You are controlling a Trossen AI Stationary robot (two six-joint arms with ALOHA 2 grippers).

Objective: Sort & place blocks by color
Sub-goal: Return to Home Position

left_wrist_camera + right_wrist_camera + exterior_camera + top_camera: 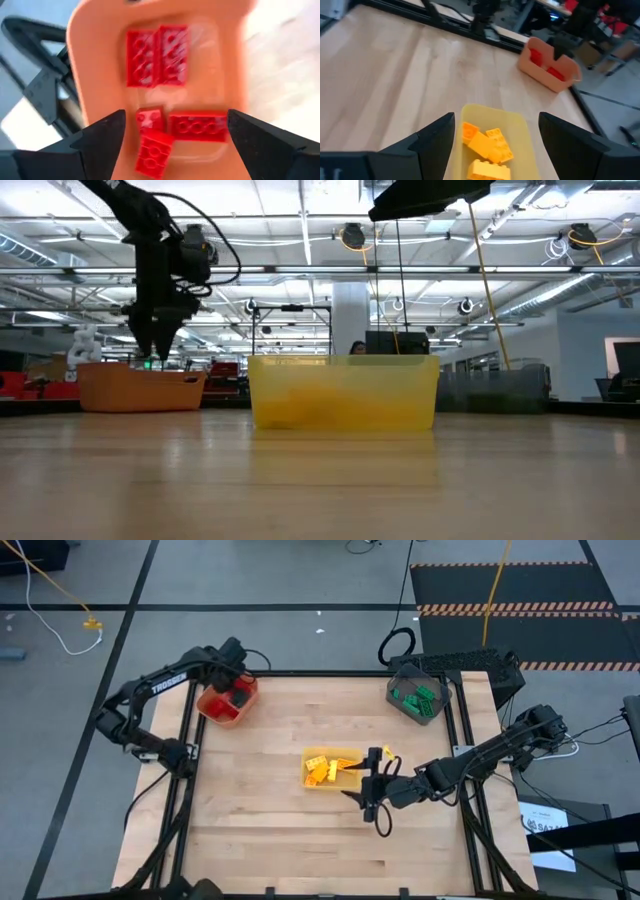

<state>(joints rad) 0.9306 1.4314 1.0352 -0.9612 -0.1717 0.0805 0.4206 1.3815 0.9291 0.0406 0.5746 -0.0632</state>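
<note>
Left hand (176, 119): hovering spread, empty; red blocks (172, 55) lying beneath in orange bin (95, 60). Right hand (496, 119): hanging spread, empty; yellow bin (520, 130) just ahead.

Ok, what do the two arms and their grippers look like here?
Both arms are dark, jointed and slim. The left arm bears white TROSSEN lettering; the right arm shows none. The left gripper and right gripper each have two black, wedge-shaped fingers.
</note>
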